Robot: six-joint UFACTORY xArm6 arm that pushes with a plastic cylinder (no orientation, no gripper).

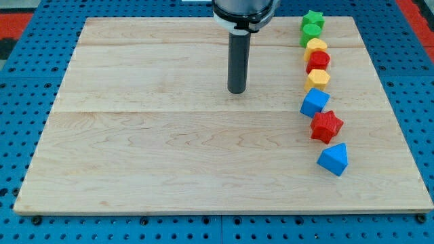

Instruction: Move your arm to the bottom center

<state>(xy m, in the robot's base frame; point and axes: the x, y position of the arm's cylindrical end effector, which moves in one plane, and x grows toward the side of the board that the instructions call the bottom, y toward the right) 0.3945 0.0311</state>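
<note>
Eight blocks run down the view's right side of the wooden board (169,149) in a loose column — green star (313,18), green block (310,32), yellow block (316,47), red block (319,61), yellow hexagon (317,79), blue cube (314,102), red star (326,126), blue block (333,159). You'll find my tip (237,91) upper-middle on the board, well apart from the column, level with the yellow hexagon. You have no pincer to check — only a straight rod. The bottom centre of the board lies well below the tip.
</note>
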